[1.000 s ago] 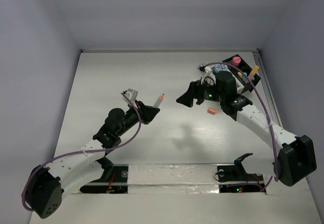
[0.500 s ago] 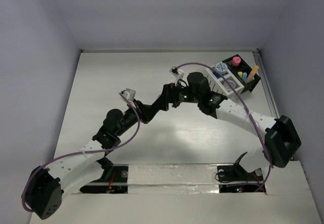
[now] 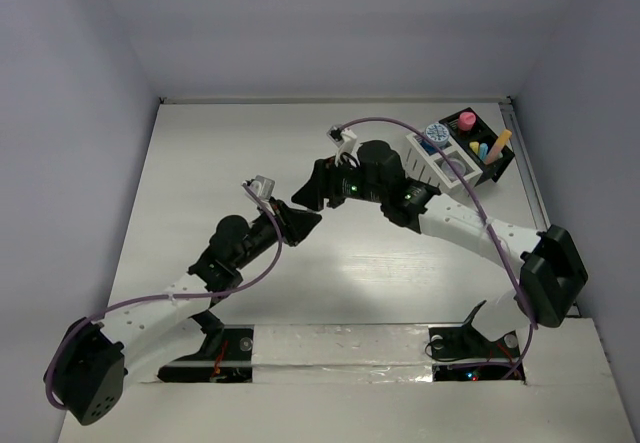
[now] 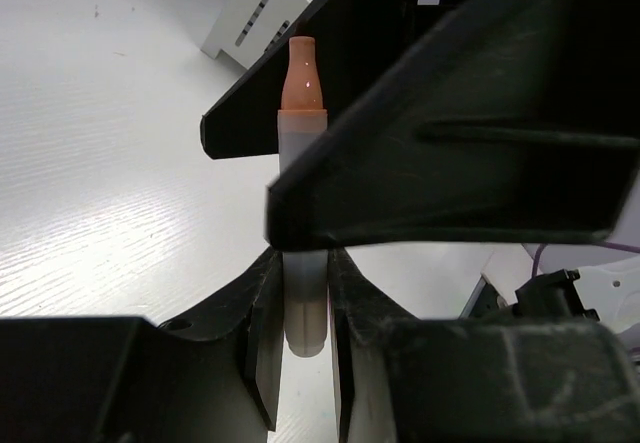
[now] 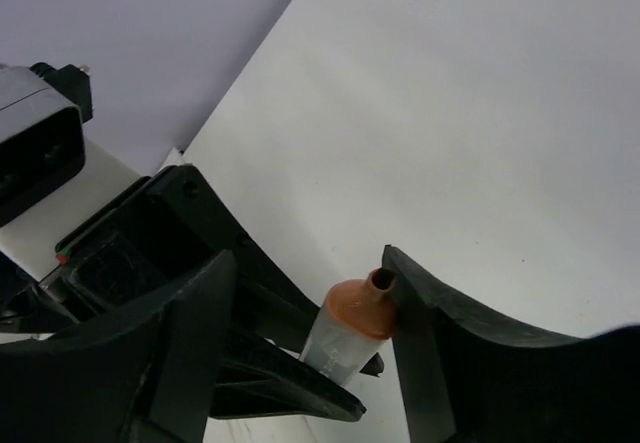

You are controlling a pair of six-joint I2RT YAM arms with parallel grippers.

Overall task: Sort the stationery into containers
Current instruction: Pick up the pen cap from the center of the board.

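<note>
Your left fingers (image 4: 262, 328) are clamped tight on the lower barrel of a pen (image 4: 300, 138) with a pale grey body and an orange cap, and they hold it nearly level above the bench (image 3: 200, 163), cap end pointing away from the wrist. From overhead, this grip sits near the middle of the bench, a little left of centre. Your right fingers (image 5: 190, 333) stand apart on either side of the same pen near its capped end. The gap between them is wider than the pen, so they are not gripping it. In the right wrist view the orange tip (image 5: 362, 308) lies just against the inner face of one finger, with clear space to the other. The two sets of fingers meet almost nose to nose, the right arm reaching in from the far right. The organizer (image 3: 440, 170) stands at the far right corner of the bench, well apart from the pen. Its white slatted half faces the arms and its black half (image 3: 503, 166) lies behind. A round blue-dotted jar (image 3: 435, 133) sits in the white half. A pink jar (image 3: 467, 120), a leaning yellow-orange marker (image 3: 499, 142) and small blue and yellow pieces (image 3: 481, 150) show in the black half.
</note>
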